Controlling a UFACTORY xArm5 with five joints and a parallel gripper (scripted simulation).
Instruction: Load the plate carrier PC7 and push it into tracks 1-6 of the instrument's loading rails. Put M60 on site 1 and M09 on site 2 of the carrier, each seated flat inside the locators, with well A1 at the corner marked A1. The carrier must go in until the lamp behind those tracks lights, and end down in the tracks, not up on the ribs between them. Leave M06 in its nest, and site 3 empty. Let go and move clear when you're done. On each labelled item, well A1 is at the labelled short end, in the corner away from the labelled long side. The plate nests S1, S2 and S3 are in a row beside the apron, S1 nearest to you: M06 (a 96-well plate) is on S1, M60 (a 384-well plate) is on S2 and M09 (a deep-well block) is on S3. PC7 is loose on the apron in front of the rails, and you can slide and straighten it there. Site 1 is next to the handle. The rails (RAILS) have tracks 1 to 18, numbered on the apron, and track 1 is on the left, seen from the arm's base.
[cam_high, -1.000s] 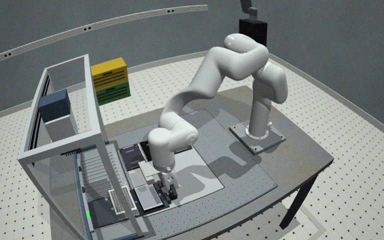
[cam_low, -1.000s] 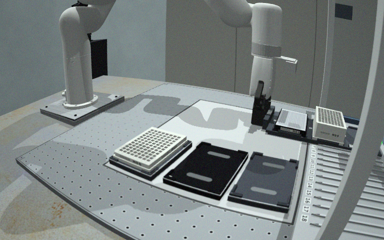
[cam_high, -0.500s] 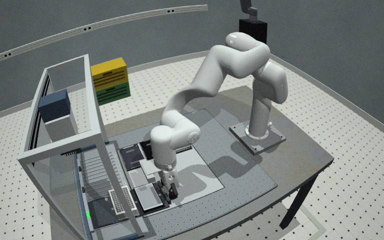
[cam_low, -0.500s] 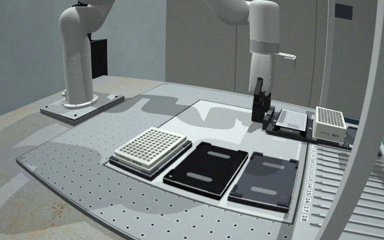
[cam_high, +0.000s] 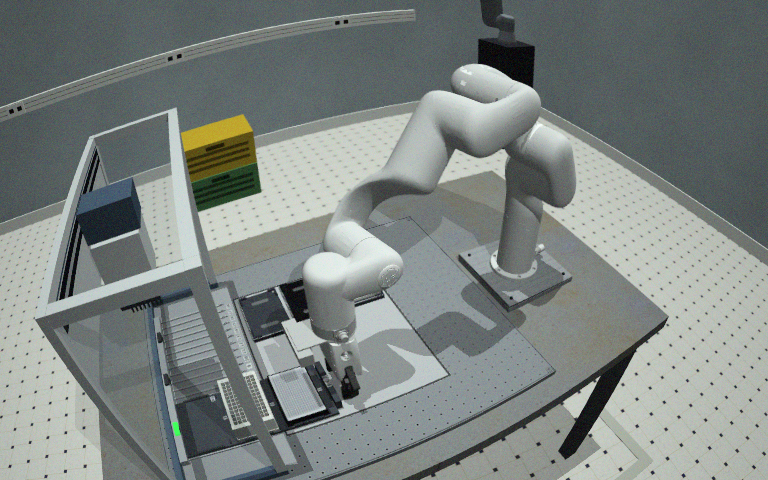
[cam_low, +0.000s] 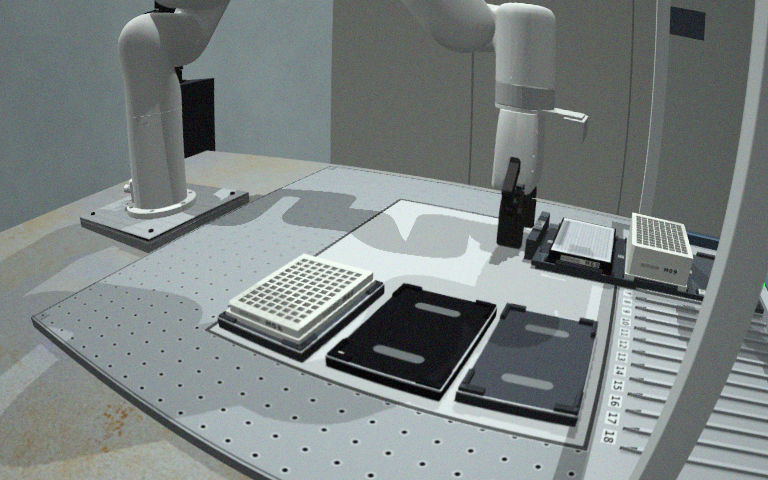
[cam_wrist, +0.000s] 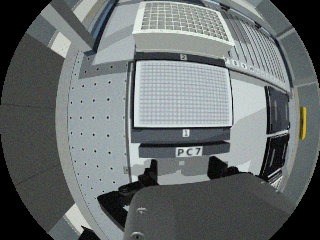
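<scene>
Two plates ride the long black carrier PC7 (cam_high: 333, 403) (cam_low: 620, 266) (cam_wrist: 160, 135), lying in the left-hand rails, its handle just ahead of the tool (cam_high: 343, 380) (cam_low: 516, 226) (cam_wrist: 183, 168), fingers apart and empty.

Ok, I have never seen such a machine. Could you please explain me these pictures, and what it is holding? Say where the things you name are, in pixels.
The machine is one white arm (cam_high: 421, 144) bolted to a table. One picture looks down from above, one across the table from a side, and the round one from the arm's wrist. The end effector (cam_high: 343, 376) (cam_low: 515, 223) (cam_wrist: 183, 168) has two black fingers, spread open; it holds nothing. Beside it lies a long dark carrier, PC7 (cam_low: 621, 254) (cam_wrist: 162, 135), bearing a flat plate (cam_high: 297, 393) (cam_low: 583, 240) (cam_wrist: 182, 95) and the taller block M09 (cam_low: 659, 263) (cam_wrist: 180, 42). Another plate (cam_low: 303, 291) sits in a nest; two nests hold no plate. A green lamp (cam_high: 176, 428) is lit.
</scene>
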